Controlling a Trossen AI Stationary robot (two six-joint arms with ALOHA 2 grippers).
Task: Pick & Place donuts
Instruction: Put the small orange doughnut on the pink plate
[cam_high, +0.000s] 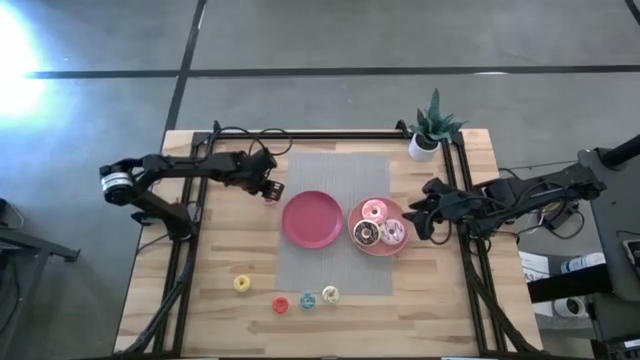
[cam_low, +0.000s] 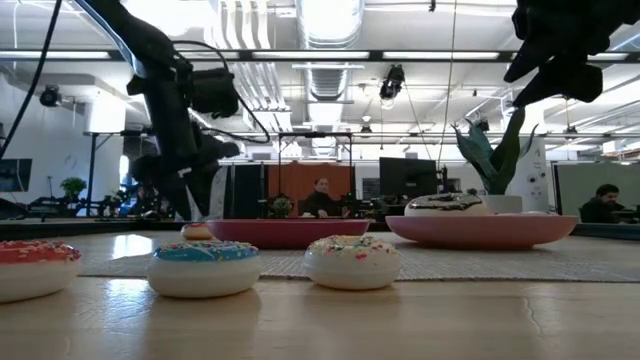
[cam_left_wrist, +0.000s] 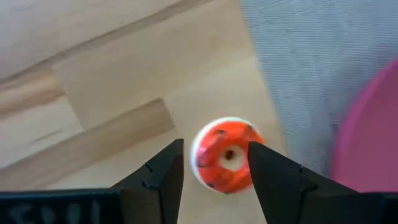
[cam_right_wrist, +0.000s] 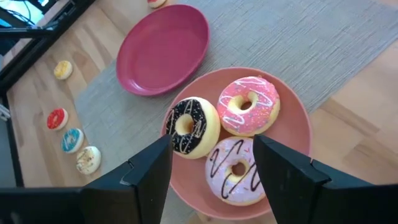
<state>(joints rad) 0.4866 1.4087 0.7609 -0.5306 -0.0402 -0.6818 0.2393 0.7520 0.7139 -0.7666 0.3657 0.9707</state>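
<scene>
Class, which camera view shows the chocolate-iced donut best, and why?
The right wrist view: the chocolate-iced donut lies close and whole on the plate, with its icing and hole plain. The high view shows it only as a small dark ring. The low view does not show it clearly, and the left wrist view misses it.

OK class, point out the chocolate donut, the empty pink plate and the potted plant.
chocolate donut (cam_right_wrist: 189, 126), right wrist view, on its dark icing.
empty pink plate (cam_high: 311, 219), high view, on its bare middle.
potted plant (cam_high: 433, 121), high view, on its green leaves.
</scene>
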